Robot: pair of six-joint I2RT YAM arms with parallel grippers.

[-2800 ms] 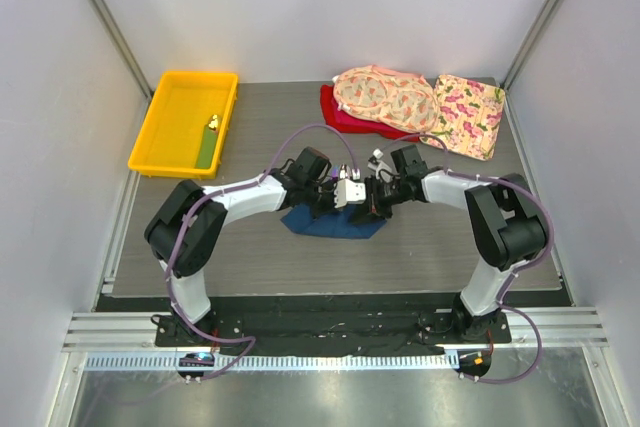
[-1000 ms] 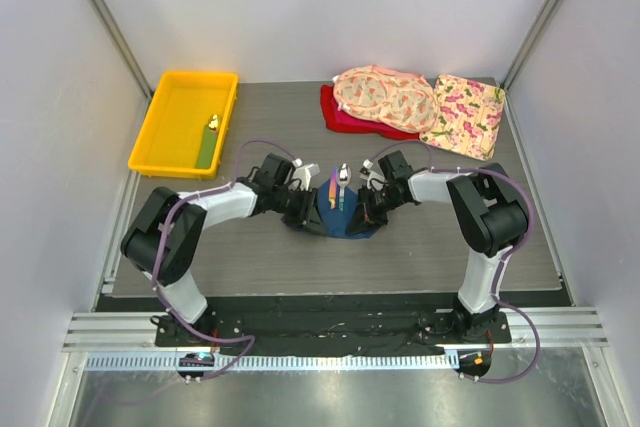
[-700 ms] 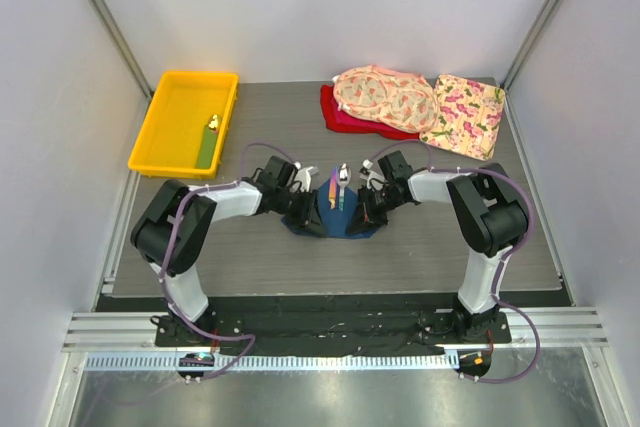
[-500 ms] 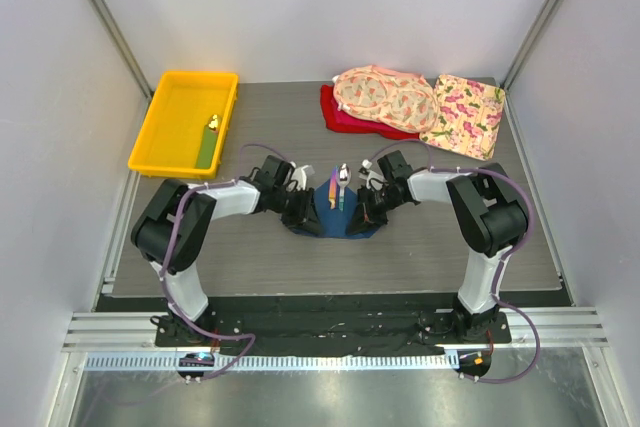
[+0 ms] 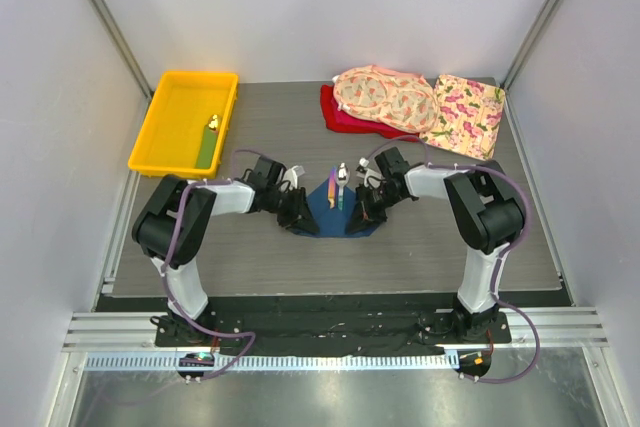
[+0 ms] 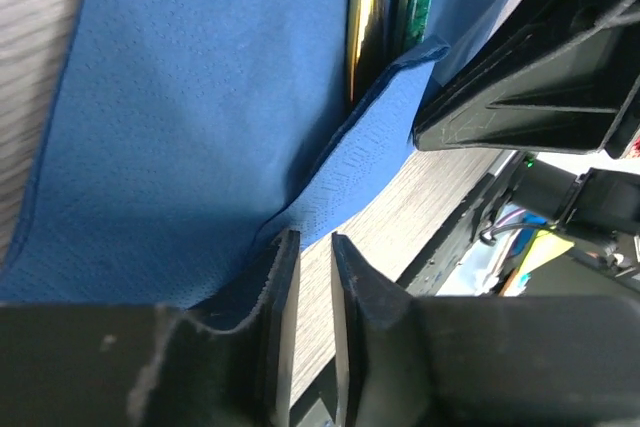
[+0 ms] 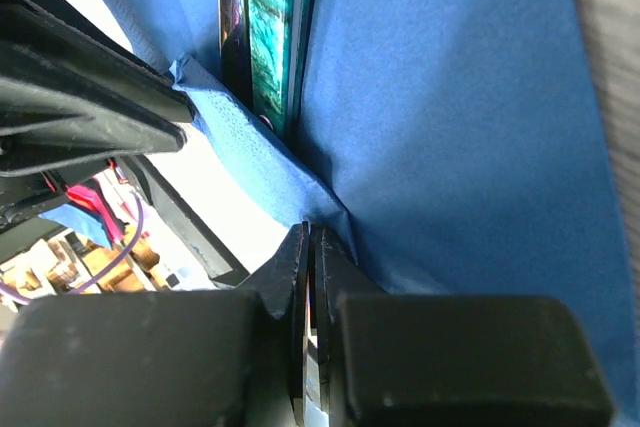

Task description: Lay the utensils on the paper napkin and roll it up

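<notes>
- Top external view: the table (image 5: pixel 250 247) has a yellow tray (image 5: pixel 160 137) at 10 o'clock and a heap of floral cloths (image 5: pixel 400 99) at 1 o'clock. Neither matters to the step in hand.
- The napkin (image 5: pixel 328 217) lies at the centre of the table, between the two arms, its near edge folded up over the handle ends.
- The left gripper (image 5: pixel 303 219) is at the napkin's 8 o'clock edge. In its wrist view the fingers (image 6: pixel 283 287) stand a narrow slit apart with bare wood showing through. The napkin's edge rests against one finger but is not clearly caught.
- The right gripper (image 5: pixel 360 212) is at the 4 to 5 o'clock edge. Its fingers (image 7: pixel 296 257) are pressed together, pinching a raised fold of the napkin.
- The utensils (image 5: pixel 340 190) lie side by side on the napkin, heads towards 12 o'clock.
- Judgement: the placing looks done and the rolling is beginning. Next, the left fingers need a sure hold on their edge. One side can then be folded over the handles and rolled across without dragging the sheet or scattering the utensils.
</notes>
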